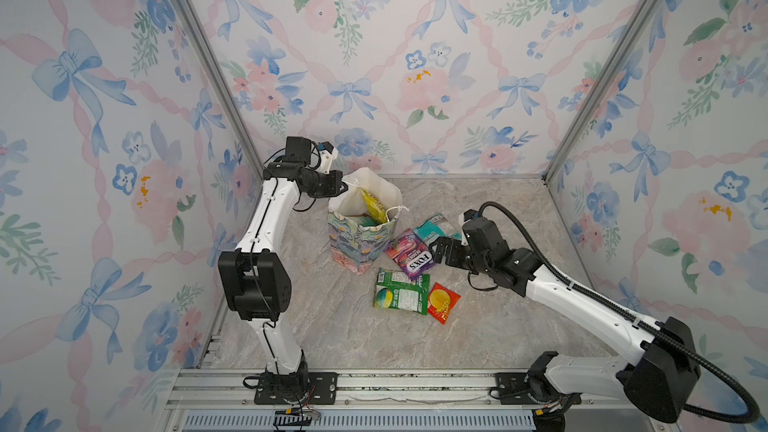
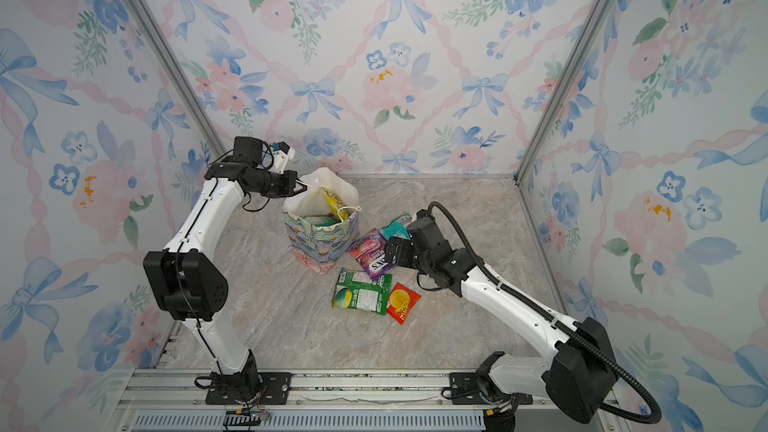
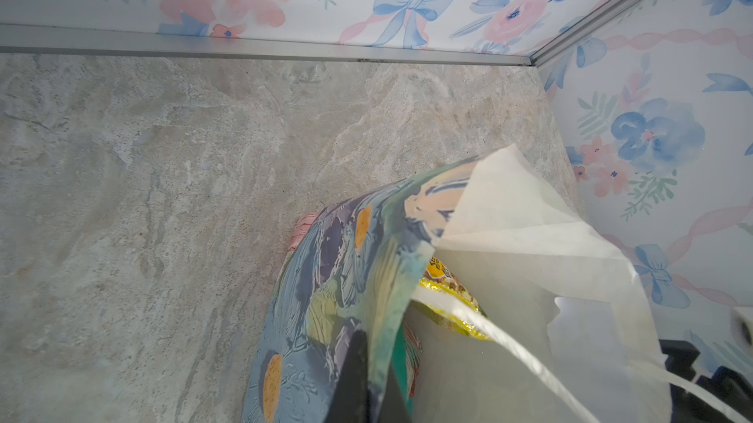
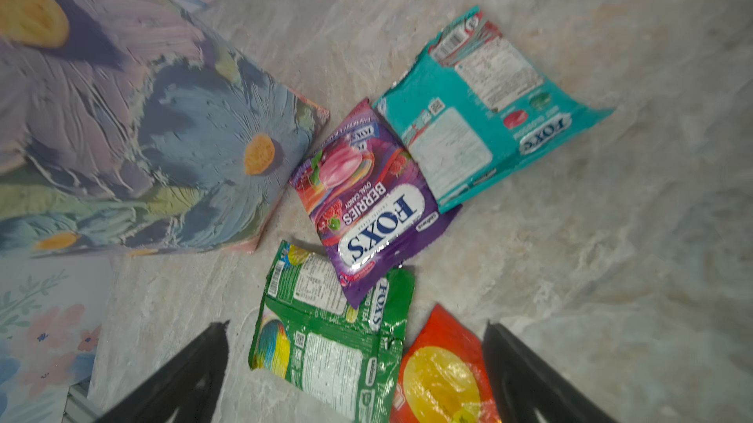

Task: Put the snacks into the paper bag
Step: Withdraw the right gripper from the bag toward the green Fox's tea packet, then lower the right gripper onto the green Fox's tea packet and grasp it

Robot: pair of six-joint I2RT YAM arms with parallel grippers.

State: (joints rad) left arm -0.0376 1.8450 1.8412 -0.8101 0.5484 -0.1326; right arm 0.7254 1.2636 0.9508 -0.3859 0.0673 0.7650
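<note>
1. Marble table [image 1: 316, 326] carries it all. The paper bag [image 1: 360, 242] stands left of the middle toward the back, with a yellow packet [image 1: 372, 204] upright inside. The purple packet [image 1: 409, 253], teal packet [image 1: 434, 227], green packet [image 1: 401, 294] and red packet [image 1: 443, 303] lie flat just to its right
2. My left gripper [image 1: 343, 188] is clamped on the bag's left rim, holding the mouth wide. In the left wrist view a dark finger [image 3: 353, 376] pinches the printed paper
3. My right gripper [image 4: 356, 323] hangs above the loose packets, jaws spread wide and empty
4. The packets overlap: teal lies on a corner of purple, and purple on an edge of green. I judge that lifting a lower one could drag its neighbour along
5. Glossy film lying flat on stone gives my fingers little to bite, so a slip or a double pick seems likely
6. A white cord handle [image 3: 509, 343] crosses the mouth and the yellow packet fills part of it. A packet catching there could tip the light bag, which I hold at one rim only
7. Purple's corner sits just beside the bag's base, so it is tight there. Red has bare table to its front and right, and the whole near half is open for my approach
</note>
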